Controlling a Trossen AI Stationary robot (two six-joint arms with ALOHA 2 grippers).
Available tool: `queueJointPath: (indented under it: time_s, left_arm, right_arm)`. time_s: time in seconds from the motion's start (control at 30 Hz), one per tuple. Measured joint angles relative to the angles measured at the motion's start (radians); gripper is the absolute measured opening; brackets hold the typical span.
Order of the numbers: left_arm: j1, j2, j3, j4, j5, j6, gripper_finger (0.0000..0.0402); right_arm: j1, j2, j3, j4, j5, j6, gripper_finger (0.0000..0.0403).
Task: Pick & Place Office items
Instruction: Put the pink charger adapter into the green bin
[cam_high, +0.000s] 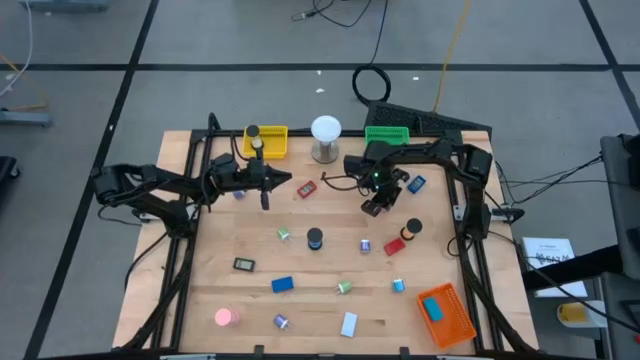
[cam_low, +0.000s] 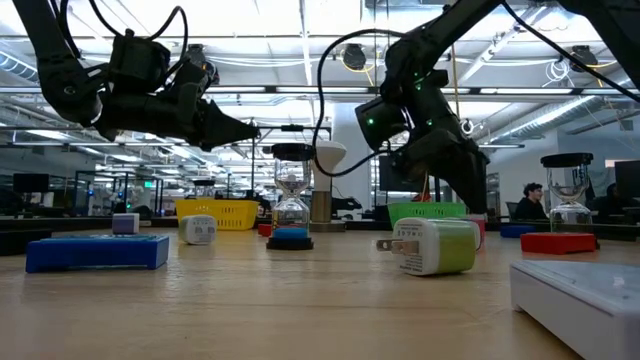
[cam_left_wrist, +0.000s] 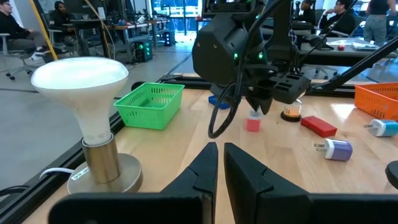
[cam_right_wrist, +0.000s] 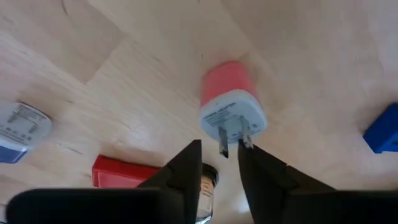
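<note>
A wooden desk (cam_high: 300, 290) carries small office items scattered around a white bulb on a metal stand (cam_high: 325, 137), which sits at the desk's far edge. There are three trays: a yellow tray (cam_high: 270, 141) just left of the bulb, a green tray (cam_high: 387, 135) just right of it, and an orange tray (cam_high: 447, 314) far off at the near right corner. The left pincer (cam_high: 284, 180) hangs above the desk near the bulb, on its left and a little nearer, its fingers almost touching and holding nothing. The right pincer (cam_right_wrist: 219, 163) hangs to the bulb's right and nearer, its fingers slightly apart, gripping nothing; a pink plug adapter (cam_right_wrist: 231, 102) lies on the desk directly beyond its fingertips. Nearby lie one red block (cam_high: 395, 244) and one hourglass with black ends. Farther from the bulb lie one pink disc (cam_high: 224, 317), one blue block (cam_high: 282, 285), one white block (cam_high: 348, 323) and several small plugs and rolls, too small to count.
</note>
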Motion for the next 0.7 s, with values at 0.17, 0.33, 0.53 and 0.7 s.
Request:
queueJointPath:
  time_s: [0.17, 0.33, 0.53, 0.7]
  left_arm:
    - [0.0, 0.0, 0.0, 0.0, 0.0, 0.0, 0.003]
    - [0.0, 0.0, 0.0, 0.0, 0.0, 0.0, 0.003]
    - [0.0, 0.0, 0.0, -0.001, 0.0, -0.005, 0.003]
    - [0.0, 0.0, 0.0, -0.002, 0.0, -0.011, 0.003]
  right_arm:
    - [0.001, -0.051, 0.001, -0.002, 0.074, 0.032, 0.0148]
    - [0.013, -0.152, -0.002, 0.019, 0.177, 0.014, 0.0189]
    - [0.075, -0.277, -0.096, 0.158, 0.284, -0.122, 0.0224]
    - [0.123, -0.322, -0.225, 0.32, 0.278, -0.211, 0.0236]
